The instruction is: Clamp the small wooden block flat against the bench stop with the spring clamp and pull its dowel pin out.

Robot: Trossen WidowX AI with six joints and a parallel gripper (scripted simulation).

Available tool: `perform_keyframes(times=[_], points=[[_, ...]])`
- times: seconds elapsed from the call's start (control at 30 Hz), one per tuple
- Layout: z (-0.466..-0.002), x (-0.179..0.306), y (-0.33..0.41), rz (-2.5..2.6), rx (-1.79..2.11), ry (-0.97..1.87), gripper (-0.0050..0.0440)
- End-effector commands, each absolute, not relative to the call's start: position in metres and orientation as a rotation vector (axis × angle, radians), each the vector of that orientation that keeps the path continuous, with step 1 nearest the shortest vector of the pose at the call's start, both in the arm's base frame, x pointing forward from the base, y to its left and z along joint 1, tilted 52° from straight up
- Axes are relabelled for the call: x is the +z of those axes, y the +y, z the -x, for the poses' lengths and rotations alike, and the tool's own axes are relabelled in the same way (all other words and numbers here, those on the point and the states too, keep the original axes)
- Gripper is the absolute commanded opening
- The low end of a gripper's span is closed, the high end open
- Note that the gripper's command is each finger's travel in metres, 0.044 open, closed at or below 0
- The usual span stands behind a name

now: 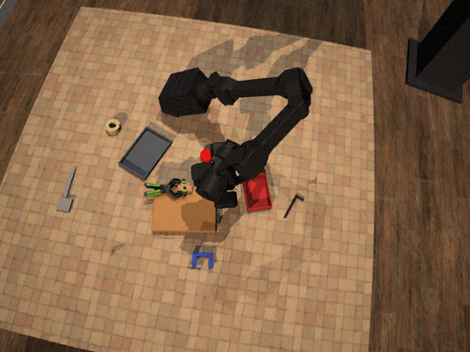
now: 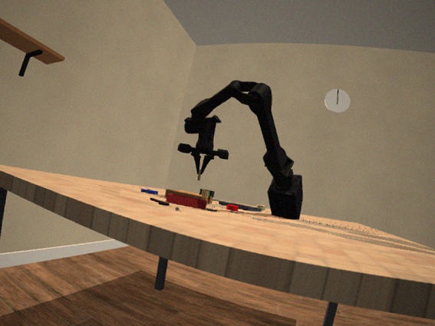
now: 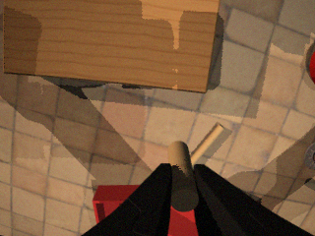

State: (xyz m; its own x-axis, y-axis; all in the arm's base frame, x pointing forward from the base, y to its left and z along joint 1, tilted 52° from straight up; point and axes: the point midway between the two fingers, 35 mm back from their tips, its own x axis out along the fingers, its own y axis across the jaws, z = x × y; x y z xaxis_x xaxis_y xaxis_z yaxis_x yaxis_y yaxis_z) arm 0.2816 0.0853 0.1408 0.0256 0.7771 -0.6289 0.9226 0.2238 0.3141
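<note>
Where the table (image 1: 278, 315) begins at the left of the top view, a grey scraper-like tool (image 1: 67, 196) is lying, with a tape roll (image 1: 112, 126) farther back and a grey tray (image 1: 145, 152) to its right. Next, the spring clamp (image 1: 161, 188), black with green grips, is gripping the small wooden block (image 1: 184, 190) at the far left corner of the board (image 1: 182, 217); whether the block is sitting flat cannot be told. A blue U-shaped piece (image 1: 202, 260) is lying near of the board. Right of the board, the pincer (image 2: 200, 170) is hanging well above the table, closed on the dowel pin (image 3: 180, 160), over the gap between the board and the red bin (image 1: 257, 192). Farther right, a dark hex key (image 1: 293, 204) is resting.
</note>
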Motion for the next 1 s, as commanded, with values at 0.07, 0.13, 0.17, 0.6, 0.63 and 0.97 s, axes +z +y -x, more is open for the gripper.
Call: perform_keyframes(times=[0.07,0.13,0.17,0.6,0.63,0.97], points=[[-0.278,0.148,0.089,-1.587,-0.254,1.773,0.0000],[-0.278,0.149,0.089,-1.588,-0.255,1.773,0.0000],[-0.277,0.150,0.089,-1.589,-0.256,1.773,0.0000],[-0.270,0.162,0.095,-1.598,-0.268,1.775,0.0000],[-0.270,0.162,0.095,-1.598,-0.268,1.775,0.0000],[-0.264,0.170,0.099,-1.605,-0.275,1.776,0.0000]])
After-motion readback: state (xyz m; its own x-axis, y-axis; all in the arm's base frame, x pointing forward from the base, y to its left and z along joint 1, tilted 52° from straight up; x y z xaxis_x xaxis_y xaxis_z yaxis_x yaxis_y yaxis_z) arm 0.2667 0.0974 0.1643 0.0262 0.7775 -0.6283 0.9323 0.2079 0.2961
